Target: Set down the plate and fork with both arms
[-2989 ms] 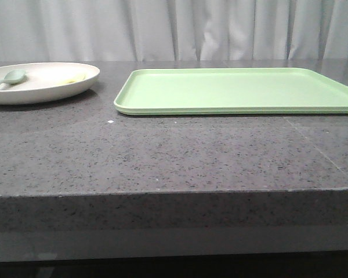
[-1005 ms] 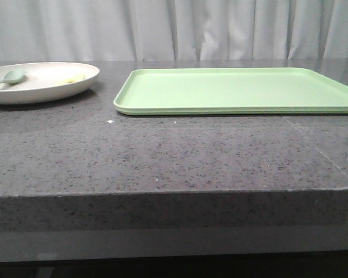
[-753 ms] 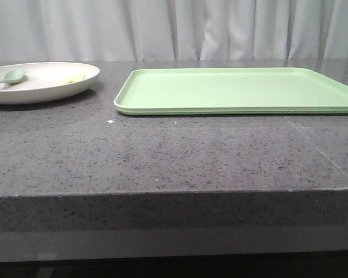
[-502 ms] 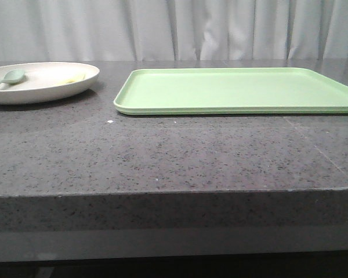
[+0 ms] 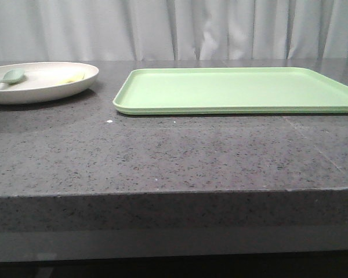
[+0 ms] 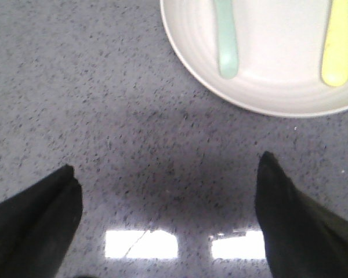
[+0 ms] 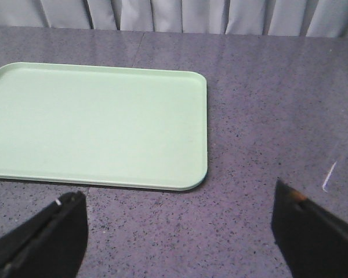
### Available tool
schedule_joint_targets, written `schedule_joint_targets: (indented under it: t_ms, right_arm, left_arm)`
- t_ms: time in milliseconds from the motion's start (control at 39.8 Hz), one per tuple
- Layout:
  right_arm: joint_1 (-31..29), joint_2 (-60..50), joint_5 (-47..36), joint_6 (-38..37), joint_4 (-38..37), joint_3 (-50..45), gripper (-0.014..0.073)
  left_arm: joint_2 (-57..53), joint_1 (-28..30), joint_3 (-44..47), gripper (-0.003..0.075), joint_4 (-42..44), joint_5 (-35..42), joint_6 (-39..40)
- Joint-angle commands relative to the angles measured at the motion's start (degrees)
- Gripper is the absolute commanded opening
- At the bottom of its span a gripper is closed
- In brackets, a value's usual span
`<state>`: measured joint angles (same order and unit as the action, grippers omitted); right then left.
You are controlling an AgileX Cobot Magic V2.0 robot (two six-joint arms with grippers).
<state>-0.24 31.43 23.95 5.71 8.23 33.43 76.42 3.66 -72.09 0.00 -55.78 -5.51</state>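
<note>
Fork [image 6: 337,49] on plate [image 6: 278,92], untouched.

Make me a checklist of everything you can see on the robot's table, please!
Surface: dark speckled stone table, glossy.
Plate: cream, on the table left of the tray, not on it.
Fork: pale yellow, lying in the plate.
Spoon: grey-green, also in the plate, apart from the fork.
Tray: light green, flat, nothing on it.
Left gripper: open, holding nothing, near the plate's rim.
Right gripper: open, holding nothing, facing the tray.
Cables: nothing seen.
Surroundings: pale curtain behind.
</note>
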Motion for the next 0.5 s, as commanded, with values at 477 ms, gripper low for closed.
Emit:
schedule_joint_targets:
  t_ms: [477]
  right_arm:
    - [-0.1,0.6,-4.7,0.1,-0.4,2.1,0.0662]
  left_arm:
    - [30.1,9.3,-32.7,0.0433,-17.5,-9.1,-14.2]
